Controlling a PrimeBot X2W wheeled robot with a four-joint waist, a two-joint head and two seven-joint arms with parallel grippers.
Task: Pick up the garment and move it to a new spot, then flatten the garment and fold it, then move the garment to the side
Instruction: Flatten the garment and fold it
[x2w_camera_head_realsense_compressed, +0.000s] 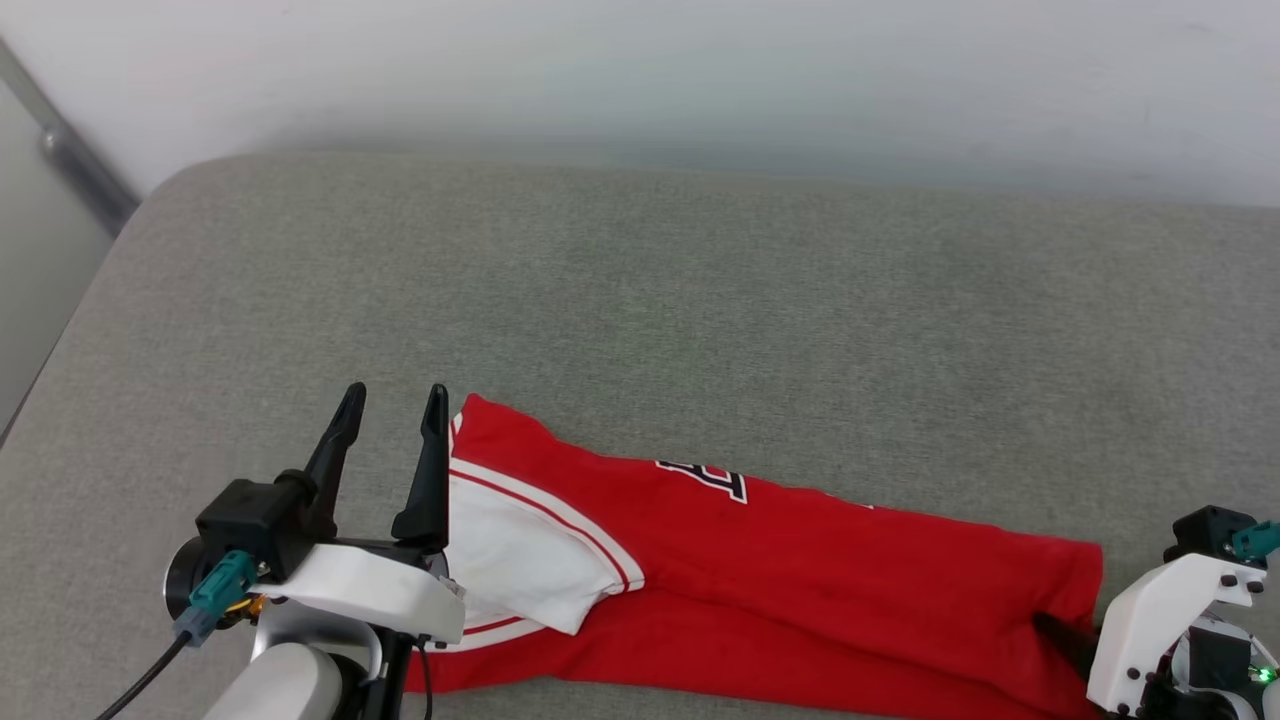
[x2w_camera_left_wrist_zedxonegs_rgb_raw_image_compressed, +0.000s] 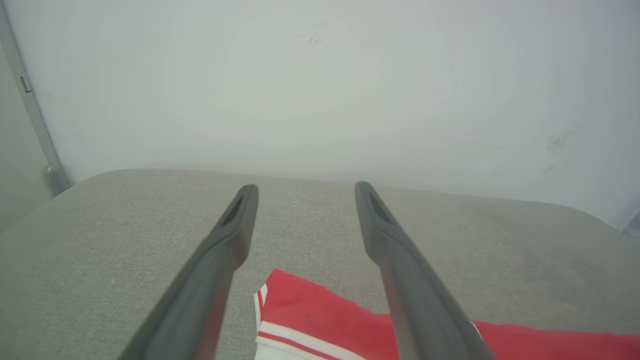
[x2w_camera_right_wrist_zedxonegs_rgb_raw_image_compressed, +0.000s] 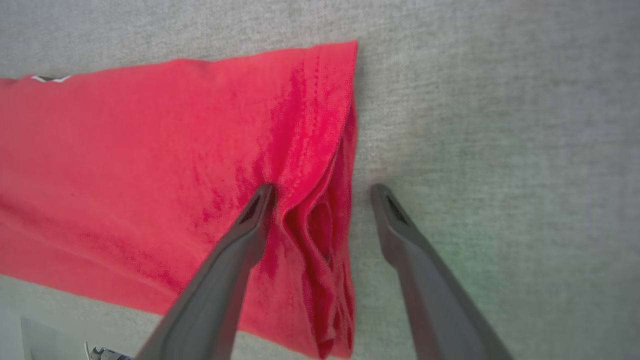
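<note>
Red garment (x2w_camera_head_realsense_compressed: 800, 560), folded into a long band.
Lies flat on the grey cushion (x2w_camera_head_realsense_compressed: 640, 300); white sleeve (x2w_camera_head_realsense_compressed: 520, 560) on top, print (x2w_camera_head_realsense_compressed: 715, 482) partly hidden.

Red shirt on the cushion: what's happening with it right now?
The red shirt lies folded into a long strip on the grey cushion, with a white sleeve on top at its left end. Neither gripper holds it. The left gripper is open beside the sleeve end. The right gripper is open, its fingers straddling the hem.
</note>
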